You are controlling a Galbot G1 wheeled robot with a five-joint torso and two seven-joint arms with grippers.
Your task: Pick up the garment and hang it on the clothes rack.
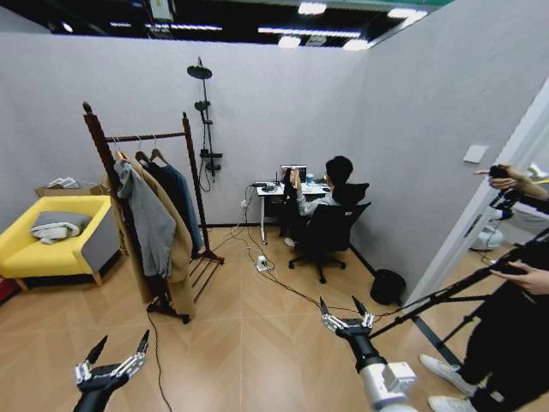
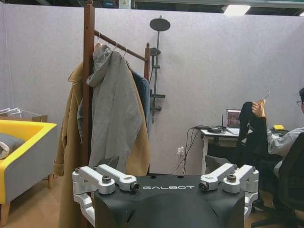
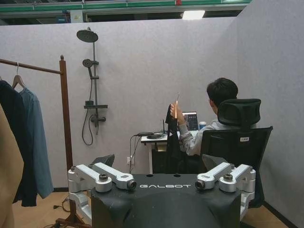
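Head view: left gripper [image 1: 116, 352] and right gripper [image 1: 345, 307] low, fingers spread, empty. Left wrist view: garment [image 2: 251, 128] held up on hanger by seated person's hand [image 2: 257, 108], well apart from clothes rack [image 2: 88, 85]. Right wrist view: same, near desk [image 3: 154, 141].

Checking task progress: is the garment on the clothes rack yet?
No. The garment hangs from a seated person's raised hand, apart from the clothes rack.
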